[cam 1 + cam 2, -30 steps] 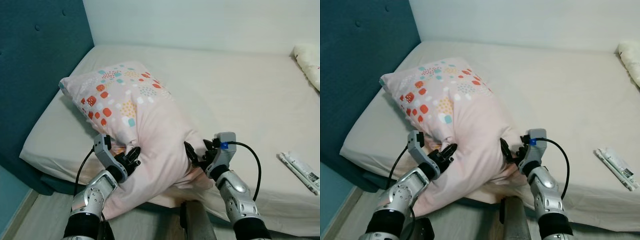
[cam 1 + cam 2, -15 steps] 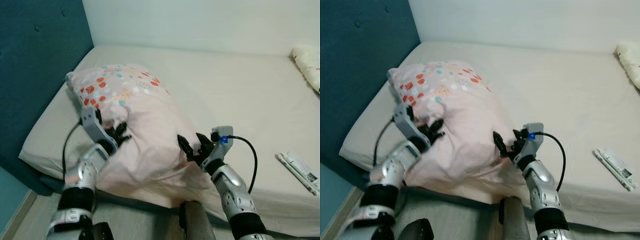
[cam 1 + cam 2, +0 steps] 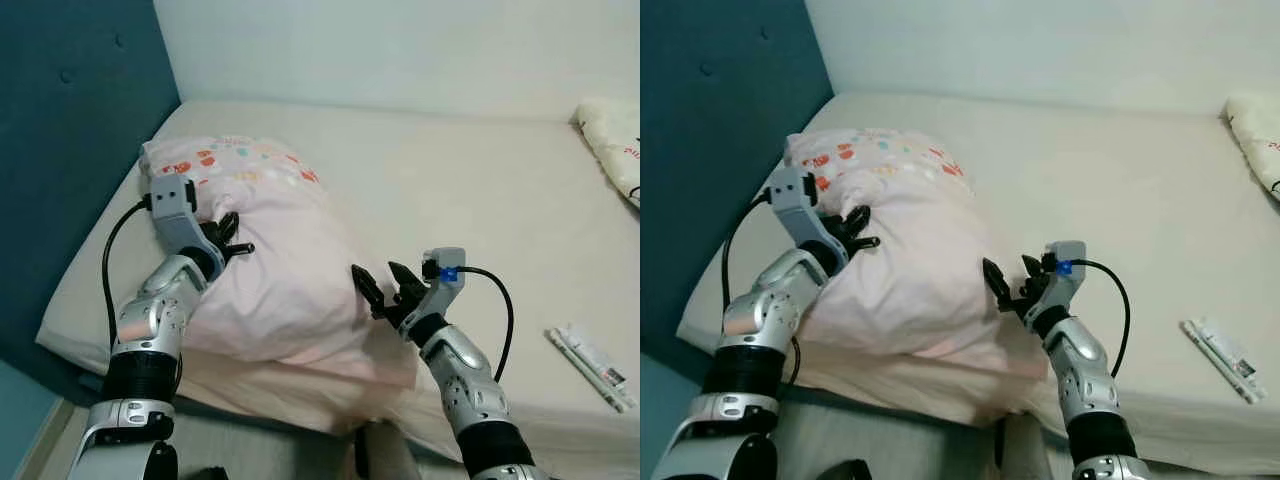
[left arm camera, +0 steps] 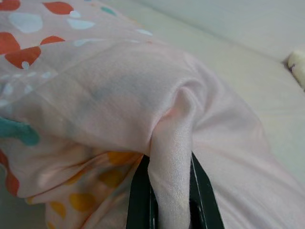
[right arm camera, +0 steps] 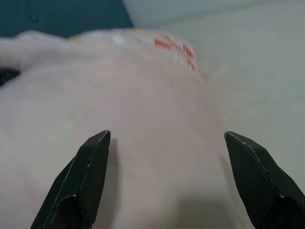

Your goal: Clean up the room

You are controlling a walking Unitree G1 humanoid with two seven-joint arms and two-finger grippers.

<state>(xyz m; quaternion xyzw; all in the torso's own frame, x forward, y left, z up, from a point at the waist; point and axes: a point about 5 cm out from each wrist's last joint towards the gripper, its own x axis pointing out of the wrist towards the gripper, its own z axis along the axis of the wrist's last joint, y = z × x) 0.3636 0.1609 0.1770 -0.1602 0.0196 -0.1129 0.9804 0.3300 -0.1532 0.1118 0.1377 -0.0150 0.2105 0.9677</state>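
A big pale pink pillow (image 3: 290, 270) with red, orange and teal spots at its far end lies on the bed (image 3: 480, 190), near the blue headboard. My left gripper (image 3: 228, 236) is shut on a fold of the pillow's fabric (image 4: 171, 157) at its left side. My right gripper (image 3: 382, 283) stands open just off the pillow's right side, and its two black fingertips (image 5: 90, 171) are spread wide with the pillow (image 5: 157, 143) in front of them.
A dark blue padded headboard (image 3: 70, 130) rises at the left. A white wall runs behind the bed. Another patterned pillow (image 3: 612, 140) lies at the far right edge. A flat white packet (image 3: 588, 358) lies on the sheet at the right.
The pillow has been drawn up further onto the bed and laid flatter toward the headboard. My left gripper rose with it, still holding. My right gripper let go and is open.
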